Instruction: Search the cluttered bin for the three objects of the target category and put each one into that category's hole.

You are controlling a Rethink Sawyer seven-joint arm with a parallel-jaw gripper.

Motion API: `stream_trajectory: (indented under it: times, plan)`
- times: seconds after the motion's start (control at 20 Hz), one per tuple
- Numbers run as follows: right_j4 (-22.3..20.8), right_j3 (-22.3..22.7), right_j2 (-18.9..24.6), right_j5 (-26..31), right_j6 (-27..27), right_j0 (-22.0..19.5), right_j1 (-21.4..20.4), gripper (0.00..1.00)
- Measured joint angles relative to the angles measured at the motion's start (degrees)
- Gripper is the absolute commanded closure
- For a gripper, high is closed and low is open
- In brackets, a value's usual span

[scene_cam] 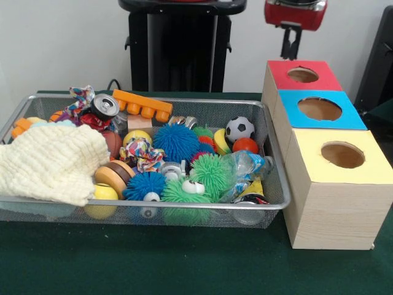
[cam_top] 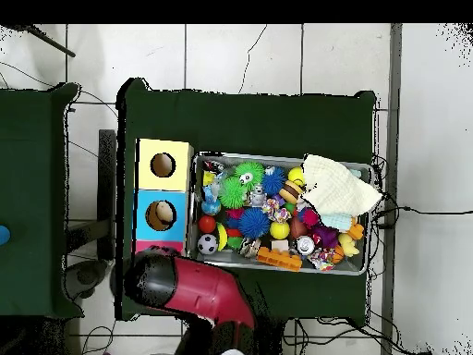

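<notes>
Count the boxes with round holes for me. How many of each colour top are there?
Red-topped box: 1
Blue-topped box: 1
Yellow-topped box: 1
Total: 3 boxes, standing in a row beside the wire basket.

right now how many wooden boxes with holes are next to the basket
3, in a row beside the basket: the red-topped box nearest the robot, the blue-topped box in the middle, the yellow-topped box farthest from it.
</notes>
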Motion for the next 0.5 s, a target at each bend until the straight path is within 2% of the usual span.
stream_trajectory:
  times: [0.25,0.3,0.5]
  plan:
    - [-1.58,-1.51,0.07,-0.30,0.00,-4.85,1.20,1.00]
    - [-2.49,-1.90,0.15,-0.84,0.00,-6.96,1.62,1.00]
    - [-4.28,-2.34,0.72,-2.45,0.00,-10.15,2.11,1.00]
